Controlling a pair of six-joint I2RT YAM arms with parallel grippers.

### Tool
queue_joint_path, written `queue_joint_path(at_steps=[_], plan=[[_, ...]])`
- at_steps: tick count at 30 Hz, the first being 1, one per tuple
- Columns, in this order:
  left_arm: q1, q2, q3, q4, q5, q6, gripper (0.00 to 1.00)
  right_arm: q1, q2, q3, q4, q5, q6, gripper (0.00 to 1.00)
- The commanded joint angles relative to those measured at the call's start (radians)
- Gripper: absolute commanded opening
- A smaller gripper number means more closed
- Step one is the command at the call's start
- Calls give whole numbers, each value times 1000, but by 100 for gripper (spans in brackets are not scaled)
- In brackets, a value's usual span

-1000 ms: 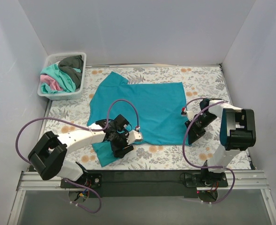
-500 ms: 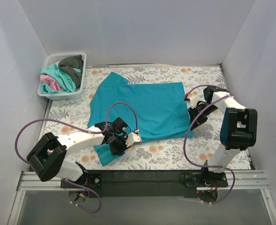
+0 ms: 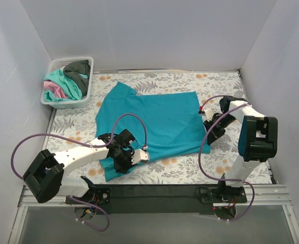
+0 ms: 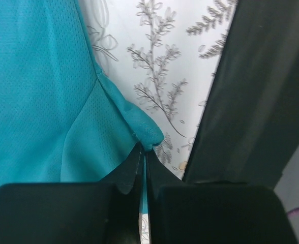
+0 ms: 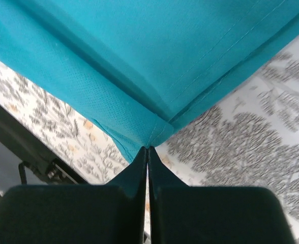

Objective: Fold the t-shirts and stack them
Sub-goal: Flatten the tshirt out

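Teal t-shirt (image 3: pixel 154 119) pinched by both grippers

Top view: it lies spread over the middle of the floral table cover (image 3: pixel 226 84). The left gripper (image 3: pixel 125 158) is clamped on its near-left end, and the right gripper (image 3: pixel 210 132) is on its right-hand hem. White basket (image 3: pixel 86 95) holding mint, pink and grey shirts (image 3: pixel 68 81) sits at the far-left corner.
Left wrist: left fingers (image 4: pixel 131 173) pressed together on a bunched teal fold near the table's near edge.
Right wrist: right fingers (image 5: pixel 134 173) pinching a hemmed teal corner.

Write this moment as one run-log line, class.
left gripper: shut on teal t-shirt sleeve | right gripper: shut on hem corner | state: spread out, not yet folded
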Motion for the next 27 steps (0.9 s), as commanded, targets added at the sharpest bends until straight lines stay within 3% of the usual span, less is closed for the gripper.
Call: queue_joint_path(at_steps=[1,4,6,8,9,12,14,18,22,23,27], plan=[[-5,-47,39,-106,75,37,0,-5,-82,-40,-84,50,-114,1],[-5,-30,33,-117,83,55,0,10,-90,-76,-99,82,-157,1],[-5,-32,38,-120,92,55,8,21,-93,-89,-125,62,-184,1],[-5,-37,76,-166,144,63,21,31,-107,-99,-179,44,-242,17],[-5,-52,99,-185,163,52,31,31,-126,-103,-196,41,-266,33],[25,-107,192,-208,215,-15,37,19,-168,-68,-222,25,-296,51],[118,-121,275,-187,224,-31,37,-36,-156,45,-219,-49,-265,51],[356,-37,421,-56,232,-77,40,-73,-24,281,-119,-137,-24,37],[522,193,577,123,195,-212,44,-61,100,476,101,-139,200,37],[580,228,617,180,193,-267,49,-55,138,583,111,-133,234,37],[659,420,794,291,126,-364,53,-39,347,801,175,-91,351,40]])
